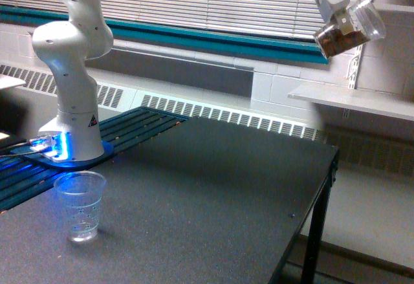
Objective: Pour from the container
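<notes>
Up in the top right corner of the frame, the container (pixel 350 28) hangs high in the air, tipped well over on its side, its brown nut-like bits heaped toward the lower left end. Clamped around it is the white tool (pixel 341 13), jaws closed on the clear wall from above and behind. Nothing is visibly falling from the container. Down at the lower left of the frame, a smaller ribbed clear cup (pixel 79 205) stands upright on the dark bench (pixel 213 193), well apart from the container. Just behind the cup, at the left edge, the white arm's base (pixel 72 129) sits on a slatted dark surface, glowing blue at its foot. Window blinds run across the top of the frame, with a white shelf (pixel 352 98) at the right.
</notes>
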`<state>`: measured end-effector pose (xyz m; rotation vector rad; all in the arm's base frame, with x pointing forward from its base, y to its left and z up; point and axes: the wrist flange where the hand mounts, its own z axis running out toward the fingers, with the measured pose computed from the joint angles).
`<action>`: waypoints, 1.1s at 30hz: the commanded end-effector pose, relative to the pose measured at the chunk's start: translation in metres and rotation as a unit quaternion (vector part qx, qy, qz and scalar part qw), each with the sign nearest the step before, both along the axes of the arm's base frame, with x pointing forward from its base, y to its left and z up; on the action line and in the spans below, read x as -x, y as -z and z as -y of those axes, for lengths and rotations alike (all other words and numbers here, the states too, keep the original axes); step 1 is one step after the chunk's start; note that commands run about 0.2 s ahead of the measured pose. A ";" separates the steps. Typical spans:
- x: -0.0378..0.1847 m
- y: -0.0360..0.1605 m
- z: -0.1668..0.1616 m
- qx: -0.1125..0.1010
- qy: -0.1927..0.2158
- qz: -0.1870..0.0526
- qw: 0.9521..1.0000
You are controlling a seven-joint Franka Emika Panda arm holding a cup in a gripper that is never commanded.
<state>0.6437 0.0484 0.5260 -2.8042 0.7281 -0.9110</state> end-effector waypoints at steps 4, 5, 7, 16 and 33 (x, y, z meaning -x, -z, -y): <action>0.020 -0.062 0.008 0.000 -0.004 0.053 0.999; 0.021 -0.066 0.009 0.002 -0.004 0.059 0.998; 0.025 -0.077 0.012 0.004 -0.007 0.070 0.997; 0.056 -0.131 0.042 0.021 -0.034 0.115 0.993; 0.089 -0.097 0.135 0.077 0.005 0.094 0.993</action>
